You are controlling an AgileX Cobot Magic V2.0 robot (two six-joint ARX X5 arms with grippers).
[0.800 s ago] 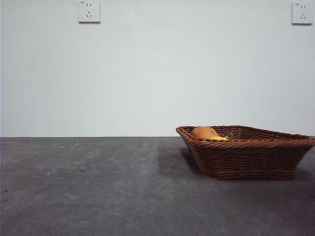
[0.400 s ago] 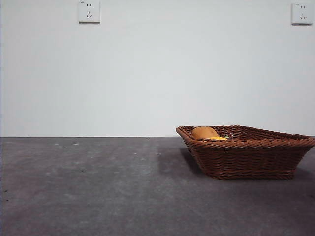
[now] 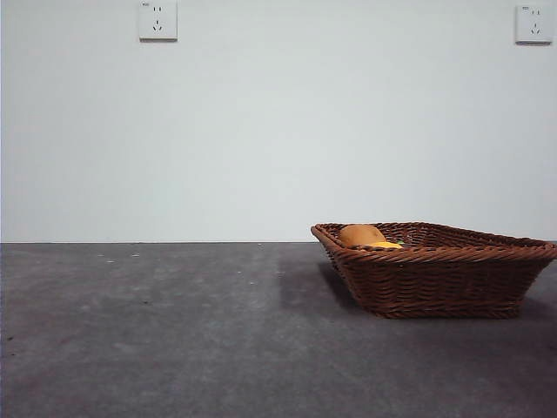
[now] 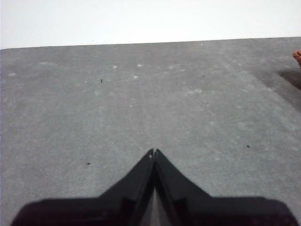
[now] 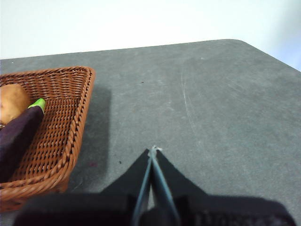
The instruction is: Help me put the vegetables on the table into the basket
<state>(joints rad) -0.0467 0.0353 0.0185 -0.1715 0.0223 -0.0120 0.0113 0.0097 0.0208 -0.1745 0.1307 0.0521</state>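
Observation:
The reddish-brown wicker basket (image 3: 435,270) stands on the dark grey table (image 3: 174,331) at the right. The brown potato (image 3: 362,234) and a sliver of the yellow-orange lumpy vegetable (image 3: 385,246) show above its rim. In the right wrist view the basket (image 5: 66,127) holds the potato (image 5: 11,101) and the purple eggplant (image 5: 16,136) with its green stem. My right gripper (image 5: 153,150) is shut and empty over bare table beside the basket. My left gripper (image 4: 153,153) is shut and empty over bare table, with the basket's corner (image 4: 297,55) far off.
A white wall with two sockets (image 3: 157,20) stands behind the table. The table's rounded far corner (image 5: 240,42) shows in the right wrist view. Neither arm shows in the front view.

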